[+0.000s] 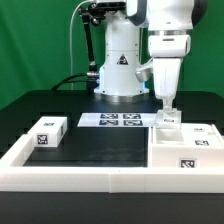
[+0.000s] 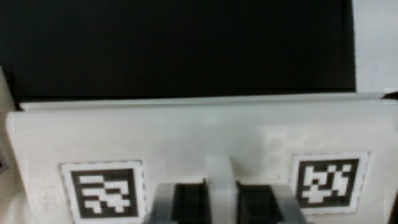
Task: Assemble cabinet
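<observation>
Where the arm [image 1: 160,40] reaches down on the exterior view's right, the gripper [image 1: 168,116] stands upright with its tips at the top of the cabinet [image 1: 192,150].

- Cabinet: large white box on the exterior view's right side of the table, tucked against the white border rail [image 1: 90,178] at the near edge. Square black-and-white tags show on it, one on the near face [image 1: 187,163] and two on the upper surface [image 1: 200,143].
- Wrist view: the cabinet [image 2: 196,130] fills the lower half as a pale flat surface, with black table surface [image 2: 178,45] beyond its far edge. Two tags sit on it, one to each side of the gripper [image 2: 217,203]: [image 2: 103,190] and [image 2: 326,180].
- Gripper state: the dark fingers [image 2: 183,205] are drawn almost together, with only a thin pale sliver between them. Jaws closed or very nearly so. That sliver is a part pinched, not just the surface underneath.
- Small white block [image 1: 48,133], tagged on its side, sits alone on the black table surface [image 1: 100,148] at the exterior view's left, well apart from the cabinet.
- Marker board [image 1: 118,120] lies flat between the arm's base and the open table, just beside the cabinet's far corner.
</observation>
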Motion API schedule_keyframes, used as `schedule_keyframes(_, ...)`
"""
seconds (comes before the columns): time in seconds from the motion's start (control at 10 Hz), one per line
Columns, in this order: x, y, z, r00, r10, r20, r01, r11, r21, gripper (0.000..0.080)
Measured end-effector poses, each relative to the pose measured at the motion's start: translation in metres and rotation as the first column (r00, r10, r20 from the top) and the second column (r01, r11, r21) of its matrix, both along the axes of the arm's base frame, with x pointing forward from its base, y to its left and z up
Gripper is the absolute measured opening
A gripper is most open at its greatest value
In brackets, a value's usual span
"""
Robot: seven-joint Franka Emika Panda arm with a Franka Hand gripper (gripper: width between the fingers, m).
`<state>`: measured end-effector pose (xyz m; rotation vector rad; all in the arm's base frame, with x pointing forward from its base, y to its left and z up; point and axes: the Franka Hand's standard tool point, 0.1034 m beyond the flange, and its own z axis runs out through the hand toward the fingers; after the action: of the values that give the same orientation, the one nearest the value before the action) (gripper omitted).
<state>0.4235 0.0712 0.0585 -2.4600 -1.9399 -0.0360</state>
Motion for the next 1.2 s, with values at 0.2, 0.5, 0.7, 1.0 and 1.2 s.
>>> schedule_keyframes(0.2, 0.004, 0.000, 0.002, 1.000, -0.001, 0.005, 0.001, 1.000, 0.000, 0.0069)
schedule_keyframes(0.5, 0.004, -0.001, 0.002, 1.000, -0.003, 0.006, 0.003, 1.000, 0.000, 0.0069)
schedule_keyframes(0.7, 0.004, -0.001, 0.001, 1.000, -0.003, 0.004, 0.003, 1.000, 0.000, 0.0069)
schedule_keyframes(1.0, 0.007, -0.012, 0.002, 0.997, 0.079, 0.007, -0.079, 0.997, -0.004, 0.0069)
schedule_keyframes(1.2, 0.010, -0.016, 0.003, 0.996, 0.094, 0.000, -0.094, 0.996, -0.008, 0.0069)
